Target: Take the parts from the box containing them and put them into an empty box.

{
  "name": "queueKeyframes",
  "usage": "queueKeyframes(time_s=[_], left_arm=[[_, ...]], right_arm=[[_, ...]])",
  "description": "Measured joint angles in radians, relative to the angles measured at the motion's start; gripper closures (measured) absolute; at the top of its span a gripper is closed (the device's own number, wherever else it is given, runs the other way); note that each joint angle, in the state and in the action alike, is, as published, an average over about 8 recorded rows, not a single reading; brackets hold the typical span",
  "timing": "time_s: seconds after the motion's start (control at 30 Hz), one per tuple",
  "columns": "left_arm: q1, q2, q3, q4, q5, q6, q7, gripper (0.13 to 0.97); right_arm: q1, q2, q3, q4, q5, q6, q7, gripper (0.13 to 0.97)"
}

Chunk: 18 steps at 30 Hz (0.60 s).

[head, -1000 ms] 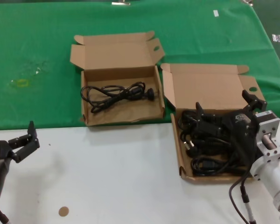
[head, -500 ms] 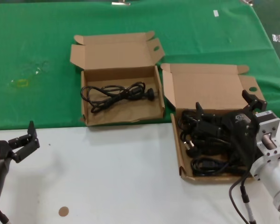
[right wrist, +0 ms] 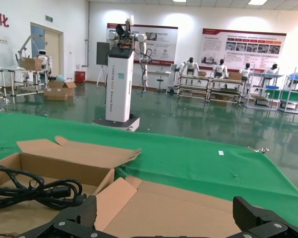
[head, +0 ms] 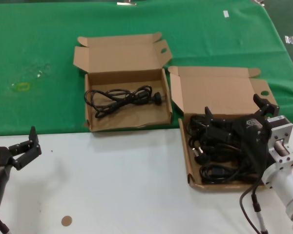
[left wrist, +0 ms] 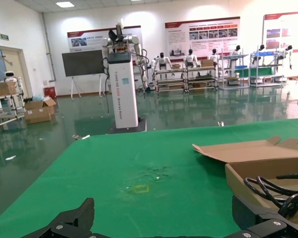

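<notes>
1. I count two open cardboard boxes. The squarish box sits far and left on the green cloth, with one black cable coiled in its tray.
2. The longer box lies near and right, just beside the first, and holds a tangled heap of black cables; I cannot count them singly.
3. My right gripper hangs over that heap with its fingers spread wide, gripping nothing that I can see.
4. My left gripper waits near the left edge over the white table, fingers parted and empty.
5. The green cloth covers the far half of the surface; the white table has one small brown disc.
6. Beyond lies a hall with a glossy floor, wall posters, shelving and a white robot on a pedestal.
</notes>
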Motion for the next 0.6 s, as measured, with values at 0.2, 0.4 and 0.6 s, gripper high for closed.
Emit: queueKeyframes(time_s=[0.2,0.4,0.6], left_arm=[[0.000,0.000,0.000,0.000,0.000,0.000,0.000,0.132],[0.000,0.000,0.000,0.000,0.000,0.000,0.000,0.132],[0.000,0.000,0.000,0.000,0.000,0.000,0.000,0.132]], right_arm=[[0.000,0.000,0.000,0.000,0.000,0.000,0.000,0.129],[0.000,0.000,0.000,0.000,0.000,0.000,0.000,0.129],[0.000,0.000,0.000,0.000,0.000,0.000,0.000,0.129]])
